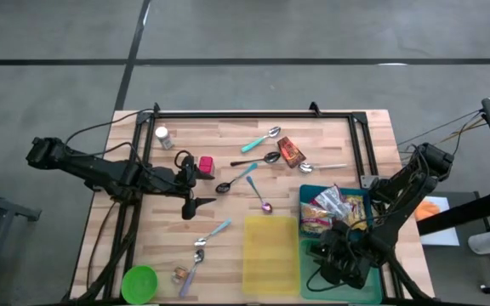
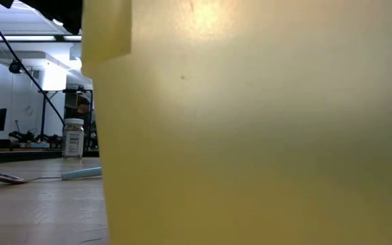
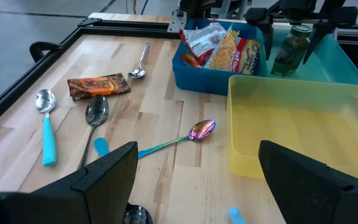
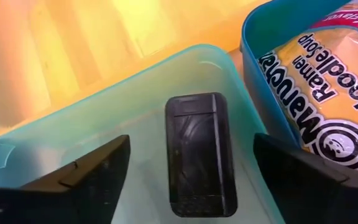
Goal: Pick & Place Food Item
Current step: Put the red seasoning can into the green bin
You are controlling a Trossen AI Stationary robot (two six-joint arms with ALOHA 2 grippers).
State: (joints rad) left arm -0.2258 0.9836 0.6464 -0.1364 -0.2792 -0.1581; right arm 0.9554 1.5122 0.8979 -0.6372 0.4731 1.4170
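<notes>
From above, the right gripper [image 1: 340, 259] hangs low over the see-through teal plastic bin [image 1: 379, 291] at the near right corner of the wooden table [image 1: 228, 149]. The arm hides what is under it.

The left wrist camera looks across the table and shows it. A small glass jar of green food with a dark lid [image 3: 293, 45] lies inside the teal bin. The right gripper's two dark fingers are spread wide, one on each side of the jar, and they are not touching it.

The jar lies on its side, with its long side running flat. The right wrist camera looks down between its own fingers and sees only a dark, oblong shape with round corners on the teal floor.

Just beside the teal bin are the soft yellow plastic bin [image 1: 270, 255] and the blue bin [image 1: 308, 192] full of noodle packs [image 1: 317, 217]. In the low camera, the yellow wall fills most of the picture.

The left gripper [image 1: 196, 183] waits over the left middle of the table. Its fingers are spread and hold nothing.
</notes>
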